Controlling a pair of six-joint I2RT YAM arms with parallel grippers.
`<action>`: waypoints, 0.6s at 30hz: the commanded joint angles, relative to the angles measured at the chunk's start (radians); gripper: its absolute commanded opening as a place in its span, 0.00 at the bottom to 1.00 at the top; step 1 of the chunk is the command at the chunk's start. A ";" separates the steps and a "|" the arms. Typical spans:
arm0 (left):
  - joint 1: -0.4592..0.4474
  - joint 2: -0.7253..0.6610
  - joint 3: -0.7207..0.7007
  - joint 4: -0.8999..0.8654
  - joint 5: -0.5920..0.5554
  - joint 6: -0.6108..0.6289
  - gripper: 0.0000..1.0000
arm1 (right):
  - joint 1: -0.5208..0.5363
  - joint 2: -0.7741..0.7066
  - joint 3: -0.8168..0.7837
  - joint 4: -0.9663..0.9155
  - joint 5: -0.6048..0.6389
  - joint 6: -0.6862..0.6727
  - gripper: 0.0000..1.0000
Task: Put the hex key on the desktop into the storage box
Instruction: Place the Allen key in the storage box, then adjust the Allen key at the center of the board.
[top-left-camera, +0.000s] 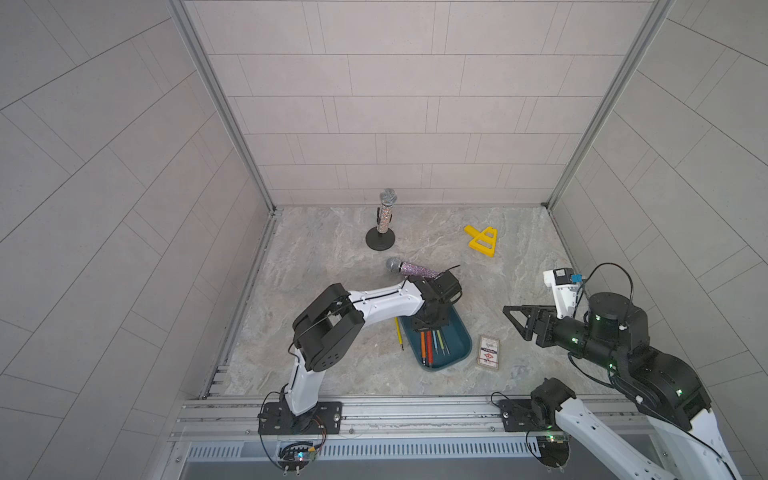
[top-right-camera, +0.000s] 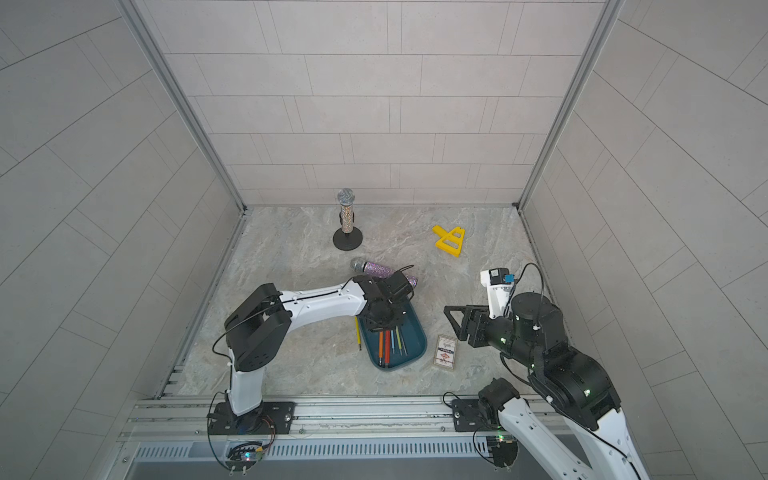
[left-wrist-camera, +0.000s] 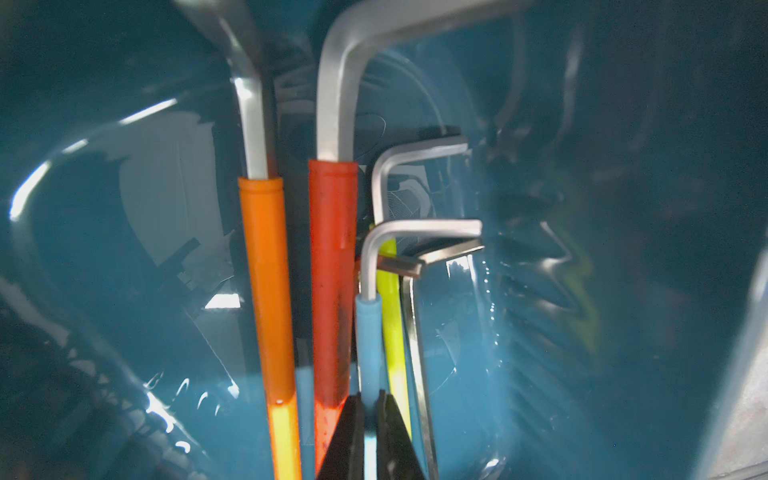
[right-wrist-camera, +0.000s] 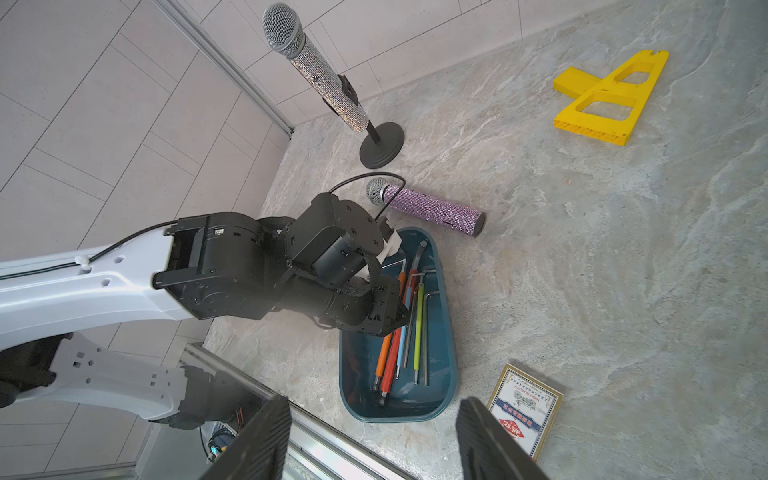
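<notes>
Presently placing: left claw pinches the blue key low inside the box, among other keys. Next move – release, then lift clear – a yellow key lies on the desktop beside it.

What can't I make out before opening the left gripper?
Left gripper tips: top views, under its own wrist.
Whether blue hex key touches storage box floor: left wrist view cuts off its lower end, top views too small.
Yellow hex key on desktop: top views, far end under left arm.
</notes>
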 joint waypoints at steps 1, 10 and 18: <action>-0.006 -0.001 -0.013 -0.001 -0.006 -0.008 0.07 | 0.005 -0.007 -0.011 0.000 0.010 -0.011 0.69; -0.006 -0.019 -0.014 -0.007 -0.009 -0.008 0.24 | 0.005 -0.005 -0.011 0.003 0.008 -0.009 0.68; -0.007 -0.082 0.027 -0.047 -0.047 0.000 0.25 | 0.004 -0.004 -0.008 0.003 0.007 -0.009 0.68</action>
